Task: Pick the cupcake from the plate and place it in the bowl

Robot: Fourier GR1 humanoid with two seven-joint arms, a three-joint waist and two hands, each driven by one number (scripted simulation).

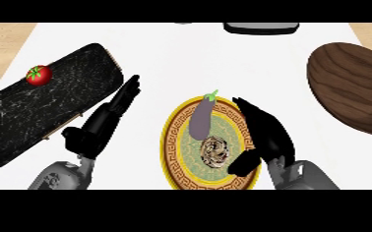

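The cupcake (215, 151), likely light, soft and crushable, sits toward six o'clock on the plate (176, 128) below an eggplant (201, 118), best pinched low around its sides by the right hand (265, 135), now released at its three o'clock.
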